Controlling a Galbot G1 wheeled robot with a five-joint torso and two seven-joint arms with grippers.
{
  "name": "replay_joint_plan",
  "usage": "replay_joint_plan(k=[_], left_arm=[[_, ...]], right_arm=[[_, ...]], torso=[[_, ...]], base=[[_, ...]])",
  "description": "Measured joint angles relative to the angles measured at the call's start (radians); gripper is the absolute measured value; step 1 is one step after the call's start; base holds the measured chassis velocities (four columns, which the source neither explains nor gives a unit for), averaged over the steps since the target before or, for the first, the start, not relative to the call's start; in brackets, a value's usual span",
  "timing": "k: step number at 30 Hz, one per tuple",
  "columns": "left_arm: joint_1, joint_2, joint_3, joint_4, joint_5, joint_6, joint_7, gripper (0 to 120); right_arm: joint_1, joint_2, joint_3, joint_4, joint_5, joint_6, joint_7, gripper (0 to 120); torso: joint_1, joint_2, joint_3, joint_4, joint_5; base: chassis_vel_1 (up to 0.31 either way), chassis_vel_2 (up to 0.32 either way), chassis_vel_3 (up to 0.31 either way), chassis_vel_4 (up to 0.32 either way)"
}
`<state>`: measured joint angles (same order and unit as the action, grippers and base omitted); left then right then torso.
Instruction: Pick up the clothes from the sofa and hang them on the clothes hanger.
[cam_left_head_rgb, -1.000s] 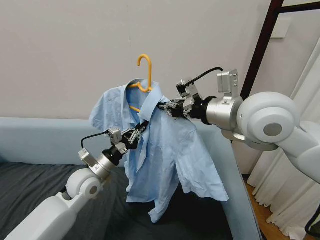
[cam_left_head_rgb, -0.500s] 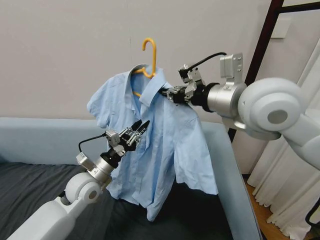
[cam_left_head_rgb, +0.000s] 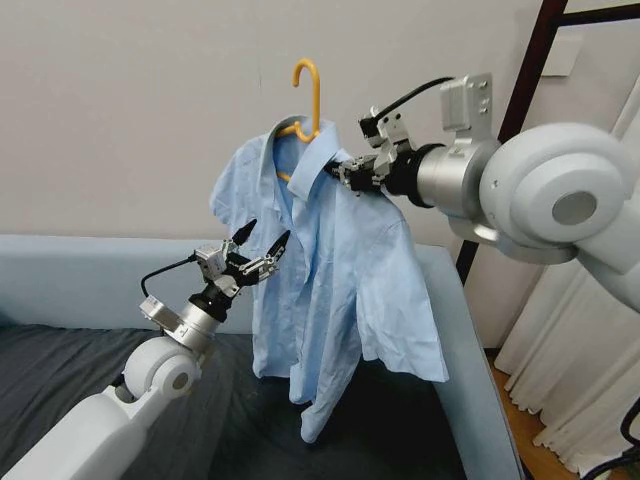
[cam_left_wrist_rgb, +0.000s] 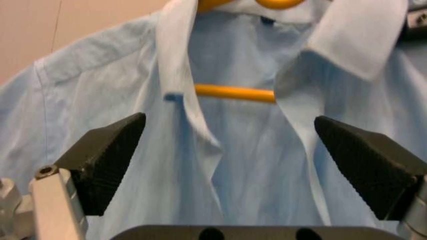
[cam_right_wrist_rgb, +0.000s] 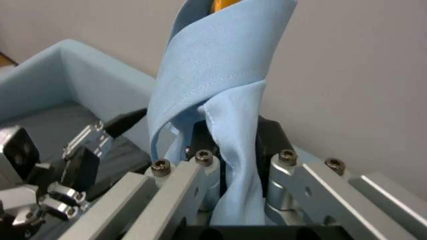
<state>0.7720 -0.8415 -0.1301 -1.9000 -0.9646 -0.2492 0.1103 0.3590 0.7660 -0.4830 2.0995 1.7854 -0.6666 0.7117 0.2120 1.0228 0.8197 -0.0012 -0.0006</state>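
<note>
- We see the light blue shirt (cam_left_head_rgb: 340, 270) draped on the orange hanger (cam_left_head_rgb: 310, 90), its hem dangling well below the hanger
- Our right gripper (cam_left_head_rgb: 345, 172) sits just beside the hanger, clamped tight on the shirt's shoulder cloth
- Our left gripper (cam_left_head_rgb: 267, 232) hovers below the hanger, facing the shirt's front, its fingers spread wide
- The sofa (cam_left_head_rgb: 80, 280) lies well below the hanger
</note>
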Motion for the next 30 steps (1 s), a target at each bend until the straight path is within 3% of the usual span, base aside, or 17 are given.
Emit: replay_joint_plan(k=[4,8,16,30], left_arm=[[-0.012,-0.007,0.015,0.018,0.0,0.017,-0.01,99],[-0.035,-0.02,0.031,0.047,0.0,0.034,-0.025,90],[-0.082,-0.047,0.057,0.096,-0.003,0.053,-0.049,61],[-0.108,-0.04,0.051,0.099,-0.025,0.04,-0.058,9]], right_arm=[[-0.04,0.003,0.0,0.008,-0.019,0.005,-0.006,7],[-0.058,0.006,0.004,0.01,-0.024,0.01,-0.017,7],[-0.063,0.014,0.01,0.002,-0.03,0.012,-0.041,7],[-0.096,-0.001,0.014,-0.007,-0.088,0.008,-0.086,7]], torso=[[0.0,0.0,0.0,0.0,-0.0001],[0.0,0.0,0.0,0.0001,-0.0002],[0.0,0.0,0.0,0.0,-0.0002],[0.0,0.0,0.0,0.0,-0.0002]], base=[[0.0,0.0,0.0,0.0],[0.0,0.0,0.0,0.0],[0.0,0.0,0.0,0.0],[0.0,0.0,0.0,0.0]])
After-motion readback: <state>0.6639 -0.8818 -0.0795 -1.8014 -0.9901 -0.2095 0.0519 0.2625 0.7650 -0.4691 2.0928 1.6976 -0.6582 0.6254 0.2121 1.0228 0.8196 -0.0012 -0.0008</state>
